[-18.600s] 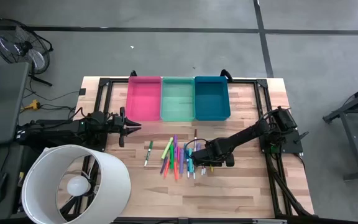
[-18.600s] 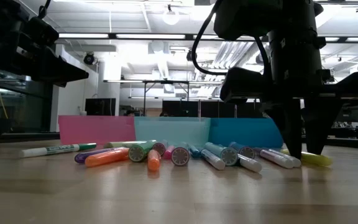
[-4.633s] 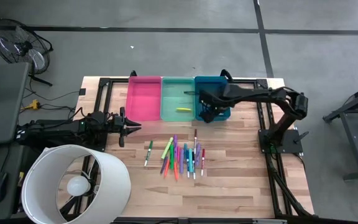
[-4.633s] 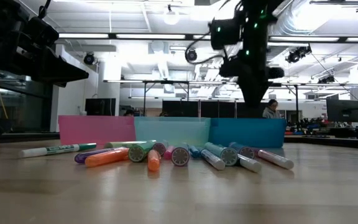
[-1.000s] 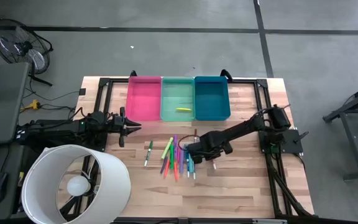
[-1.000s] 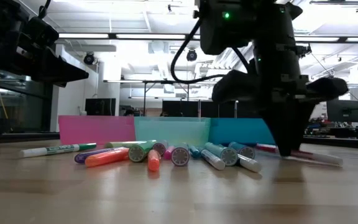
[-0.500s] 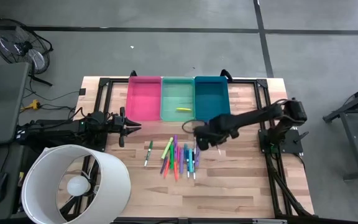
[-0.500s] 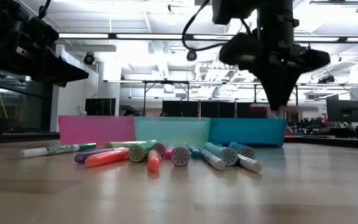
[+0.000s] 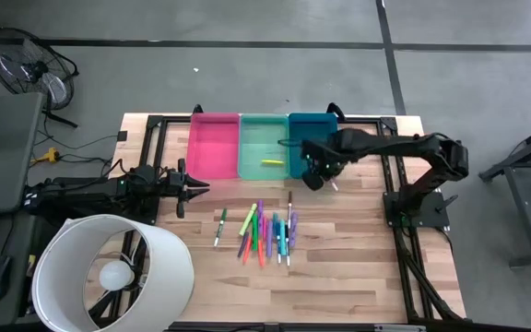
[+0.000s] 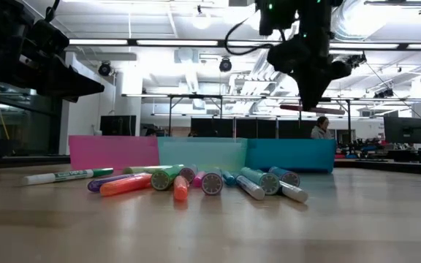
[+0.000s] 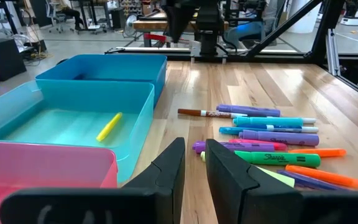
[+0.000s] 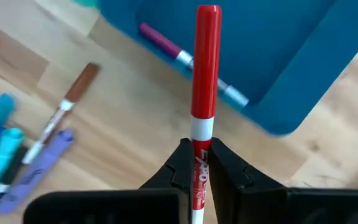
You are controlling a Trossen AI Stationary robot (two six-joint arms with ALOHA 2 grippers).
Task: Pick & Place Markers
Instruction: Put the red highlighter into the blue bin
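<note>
From above, you can see only a small tip of the red marker (image 12: 203,93) under the right tool (image 9: 313,175). In the right wrist view its lower end is cut off by the edge. The bins' (image 10: 203,155) inside is hidden in the low view. The lampshade (image 9: 109,273) covers the table's (image 9: 358,267) near-left corner.

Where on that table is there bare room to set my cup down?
Bare wood lies right of the marker pile, toward the right arm's base, and along the near edge below it. It is crowded at the pile, at the three bins, and where the right gripper holds a red marker.
</note>
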